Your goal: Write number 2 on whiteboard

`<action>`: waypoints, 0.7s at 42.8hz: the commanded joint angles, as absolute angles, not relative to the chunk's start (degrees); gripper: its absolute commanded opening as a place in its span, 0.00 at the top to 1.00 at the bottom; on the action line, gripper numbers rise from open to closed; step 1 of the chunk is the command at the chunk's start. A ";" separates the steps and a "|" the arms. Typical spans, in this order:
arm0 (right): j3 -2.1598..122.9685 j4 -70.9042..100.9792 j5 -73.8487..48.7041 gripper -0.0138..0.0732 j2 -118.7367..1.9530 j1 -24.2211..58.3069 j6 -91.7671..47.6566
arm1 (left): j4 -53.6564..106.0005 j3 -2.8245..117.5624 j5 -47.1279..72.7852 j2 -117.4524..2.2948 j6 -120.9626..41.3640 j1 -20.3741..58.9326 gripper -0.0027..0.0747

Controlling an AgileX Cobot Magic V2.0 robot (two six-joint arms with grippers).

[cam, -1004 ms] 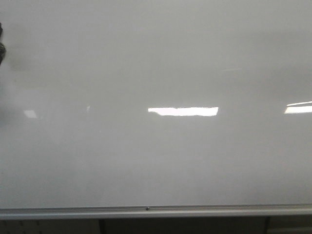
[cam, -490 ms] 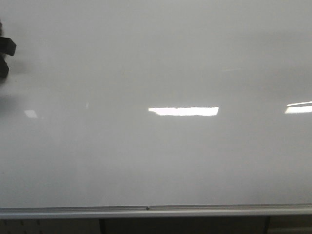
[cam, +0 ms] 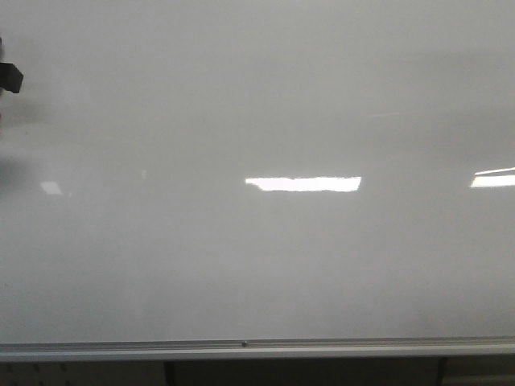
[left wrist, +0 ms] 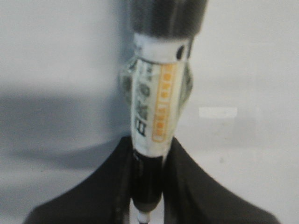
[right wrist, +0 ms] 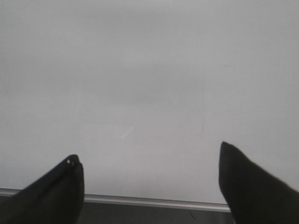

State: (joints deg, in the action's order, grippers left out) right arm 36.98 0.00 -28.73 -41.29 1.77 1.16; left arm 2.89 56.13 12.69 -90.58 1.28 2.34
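1. The left gripper (left wrist: 148, 154) clamps a marker (left wrist: 156, 107), its barrel running out between the fingers (left wrist: 93, 196) toward the whiteboard (cam: 265, 257).
2. The right gripper (right wrist: 149, 158) is spread wide, facing the board.
3. In the front view, a dark gripper part shows at 9 o'clock; no digit is visible.

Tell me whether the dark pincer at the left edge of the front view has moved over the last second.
Yes. The left pincer pushed in slightly from the frame's left edge, toward the fixed bright reflection on the glossy white-grey whiteboard.

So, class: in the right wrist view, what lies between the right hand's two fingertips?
Only bare whiteboard and its silver rail; the right hand is open, holding nothing.
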 commanded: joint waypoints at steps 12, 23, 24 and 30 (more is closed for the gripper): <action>38.74 -0.55 -24.70 0.14 -41.36 1.55 0.98 | 2.80 57.90 24.07 -75.29 -3.37 3.80 0.94; 38.74 -0.55 -24.70 0.14 -41.36 1.55 0.98 | 2.80 62.29 39.47 -67.20 -9.86 10.12 0.94; 38.74 -0.55 -24.70 0.14 -41.36 1.55 0.98 | 2.80 63.20 41.26 -66.89 -10.19 10.84 0.94; 38.74 -0.55 -24.70 0.14 -41.36 1.55 0.98 | 3.02 69.17 52.09 -66.87 -14.16 16.09 0.94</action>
